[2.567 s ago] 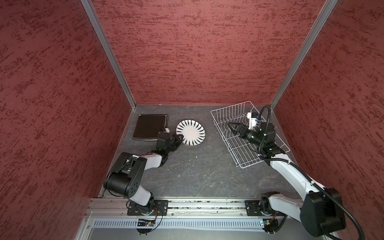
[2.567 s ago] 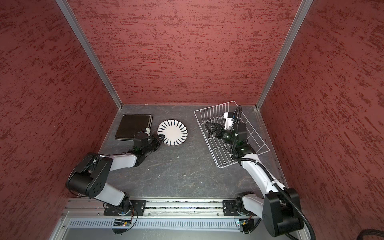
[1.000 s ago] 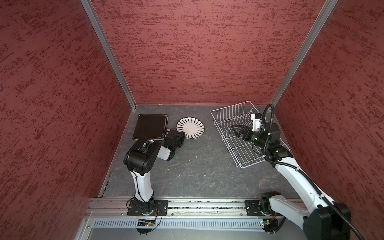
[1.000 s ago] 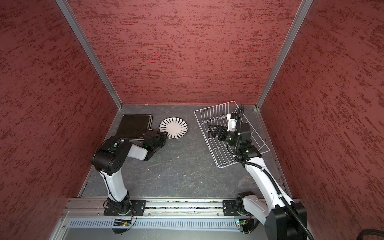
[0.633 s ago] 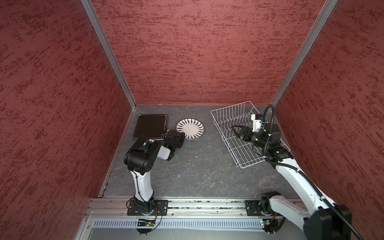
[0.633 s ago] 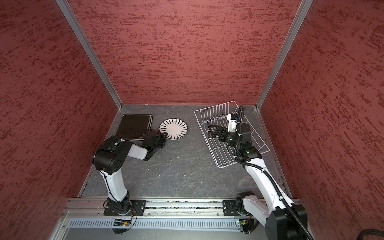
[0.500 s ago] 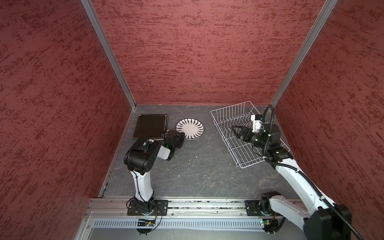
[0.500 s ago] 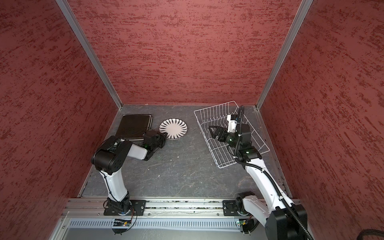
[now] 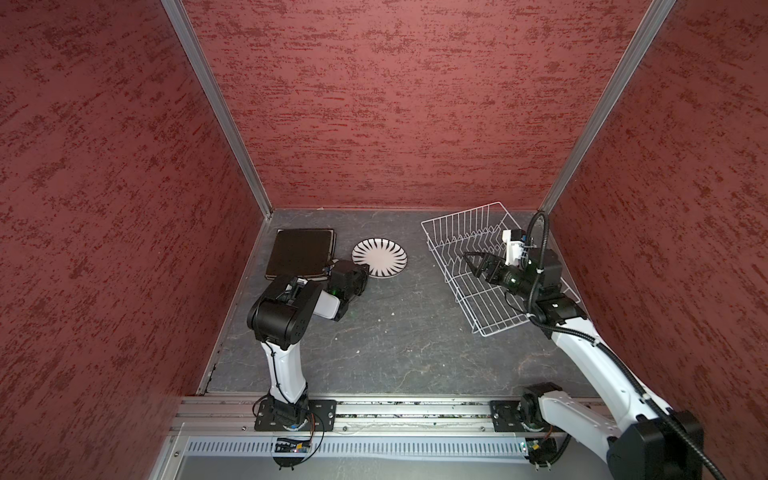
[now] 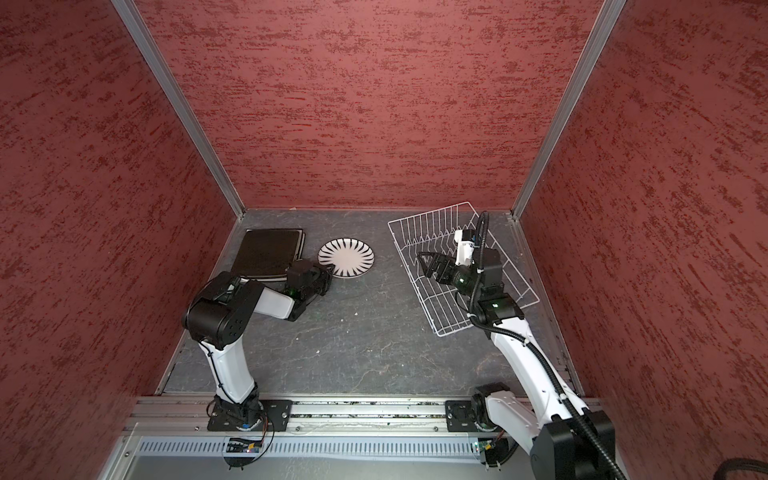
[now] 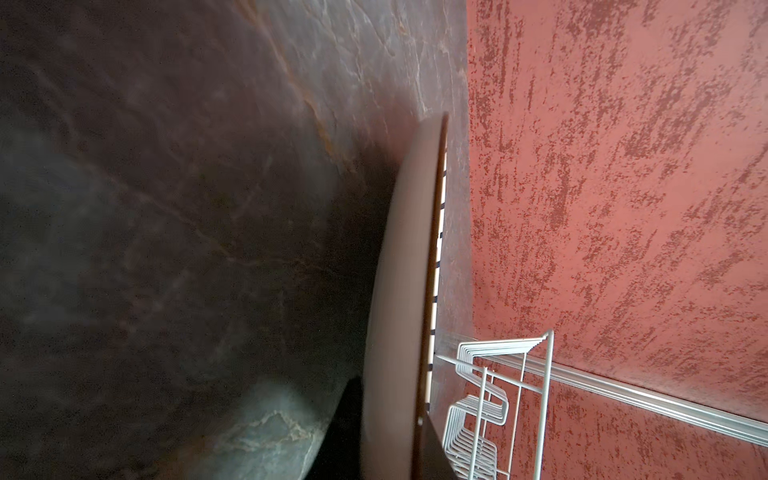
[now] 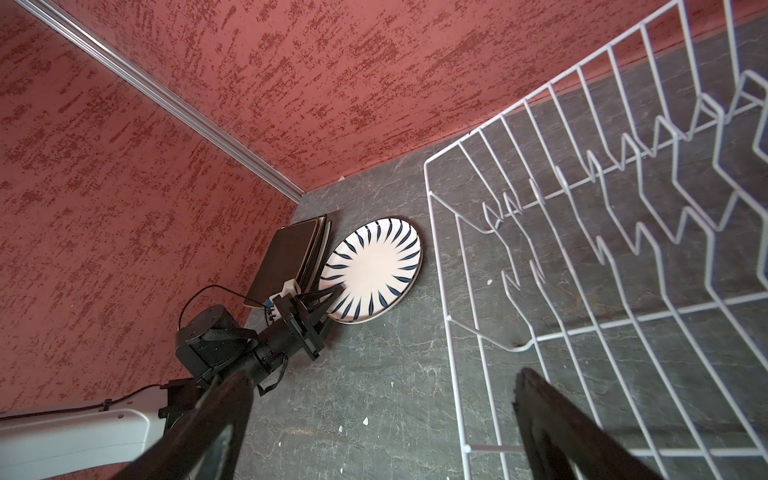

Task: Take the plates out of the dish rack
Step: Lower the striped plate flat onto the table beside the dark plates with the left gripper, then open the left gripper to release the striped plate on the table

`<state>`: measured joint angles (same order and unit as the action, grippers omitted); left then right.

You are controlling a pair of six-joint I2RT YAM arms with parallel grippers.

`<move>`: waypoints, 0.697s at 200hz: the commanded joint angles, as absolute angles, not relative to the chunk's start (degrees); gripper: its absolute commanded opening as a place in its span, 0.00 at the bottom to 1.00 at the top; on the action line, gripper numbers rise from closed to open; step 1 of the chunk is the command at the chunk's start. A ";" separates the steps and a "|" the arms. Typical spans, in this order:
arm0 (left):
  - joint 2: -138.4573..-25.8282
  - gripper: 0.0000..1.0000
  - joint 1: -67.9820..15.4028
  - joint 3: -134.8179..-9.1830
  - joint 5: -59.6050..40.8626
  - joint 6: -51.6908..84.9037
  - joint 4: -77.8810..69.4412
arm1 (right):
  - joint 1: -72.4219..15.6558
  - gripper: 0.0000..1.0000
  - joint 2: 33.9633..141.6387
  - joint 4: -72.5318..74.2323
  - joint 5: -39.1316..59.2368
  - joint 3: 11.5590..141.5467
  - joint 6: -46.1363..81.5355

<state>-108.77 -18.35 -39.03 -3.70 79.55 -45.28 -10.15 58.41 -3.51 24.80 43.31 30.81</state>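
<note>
- Dish rack [image 9: 473, 303] [image 10: 440, 303]: one, of white coated wire with rows of upright prongs. It is set at an angle on the right rear part of the counter [image 9: 395, 332].
- Round plate [image 9: 379, 257] [image 12: 374, 276]: one, white with dark radial streaks. It is tilted, its near rim raised off the counter, left of the rack and well apart from it.
- Stack of square plates [image 9: 300, 253] [image 12: 284, 257]: one stack, placed near the left wall, just beside the round plate. The top plate is dark. Several rims are seen at one side, but their number cannot be told.
- Left end effector [image 12: 332, 300]: one, held low at the near rim of the round plate. The fingers are set narrowly, with the rim [image 11: 405, 270] seen between them. Whether the rim is pressed cannot be told.
- Right end effector [image 9: 469, 264]: one, held above the inside of the rack. Its fingers [image 12: 552, 432] are spread wide and nothing is gripped between them.
- Arms: two, white and black, mounted on a metal rail [image 9: 395, 409] along the front edge.
- Walls [image 9: 395, 104]: three, finished in mottled red.
</note>
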 commanded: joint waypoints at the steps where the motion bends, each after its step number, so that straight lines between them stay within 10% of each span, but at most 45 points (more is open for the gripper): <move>1: -108.38 0.22 -18.02 -40.80 -4.50 80.07 -50.57 | -9.79 0.99 57.30 -3.73 23.63 42.70 30.23; 139: -102.47 0.93 -18.37 -39.82 -1.32 80.33 -38.62 | -9.72 0.99 55.20 -5.37 22.77 42.57 30.00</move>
<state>-105.67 -18.33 -39.38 -3.01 80.71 -40.51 -10.07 56.34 -4.82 24.12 43.31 30.79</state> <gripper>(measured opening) 0.911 0.988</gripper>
